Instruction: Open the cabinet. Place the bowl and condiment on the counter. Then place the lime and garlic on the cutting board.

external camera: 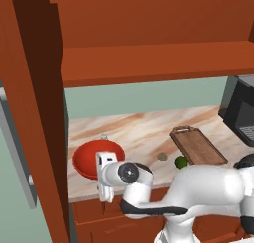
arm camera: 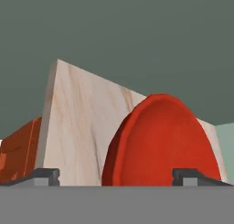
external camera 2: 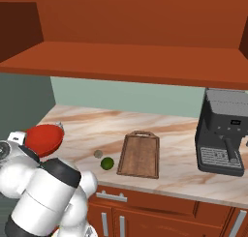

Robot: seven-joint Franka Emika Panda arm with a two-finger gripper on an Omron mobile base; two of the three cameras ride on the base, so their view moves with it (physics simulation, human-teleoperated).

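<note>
Red bowl [external camera: 94, 157] resting on the counter [external camera: 144, 130] at lower left of the left base view, partly behind the gripper [arm camera: 117, 175]. Jaws spread wide, flanking the bowl low in the hand view, seemingly clear of it. Best lifted straight away, without nudging the rim. Condiment [external camera: 103, 137] peeking behind the bowl; lime [external camera 2: 107, 163] and garlic [external camera 2: 98, 154] beside the cutting board [external camera 2: 139, 154], not on it.

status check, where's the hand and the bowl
Hand open, just off the red bowl. Bowl on counter. Lime and garlic not on cutting board yet.
</note>
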